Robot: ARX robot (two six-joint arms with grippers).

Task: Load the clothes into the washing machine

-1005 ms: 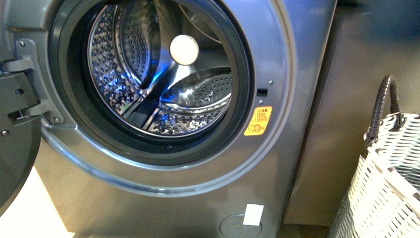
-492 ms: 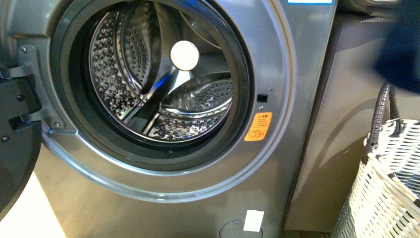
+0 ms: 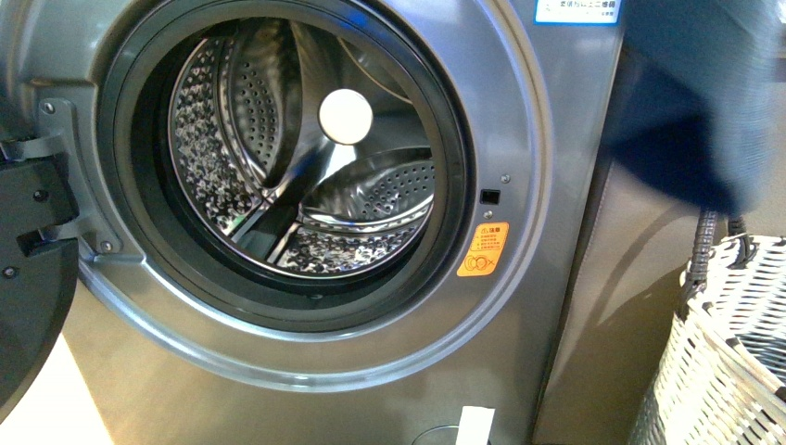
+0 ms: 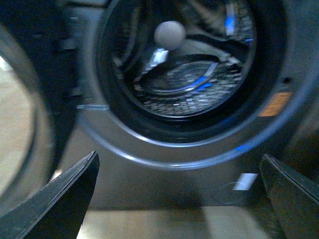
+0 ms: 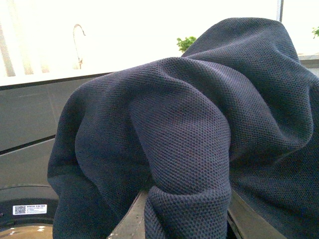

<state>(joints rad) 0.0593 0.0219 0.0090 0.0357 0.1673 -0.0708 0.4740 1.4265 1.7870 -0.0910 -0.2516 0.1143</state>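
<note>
The washing machine point(image 3: 538, 139) is a grey front-loader with its porthole open onto a shiny perforated drum point(image 3: 278, 176). A yellow sticker point(image 3: 484, 248) sits right of the black seal. The clothes point(image 3: 695, 102), dark navy fabric, hang blurred at the upper right, beside the machine and above the basket. In the right wrist view the clothes point(image 5: 189, 134) drape over my right gripper point(image 5: 187, 219), which is shut on a bunched fold. My left gripper point(image 4: 182, 209) is open and holds nothing, facing the washing machine point(image 4: 124, 164) low before the porthole.
The machine's dark door point(image 3: 28, 278) stands swung open at the left. A white woven basket point(image 3: 732, 343) with a dark handle sits on the floor at the lower right. A grey cabinet side point(image 3: 630, 306) stands between machine and basket.
The navy clothes have come into the front view from the upper right and now fill more of that corner, further left and lower. The drum stays empty.
</note>
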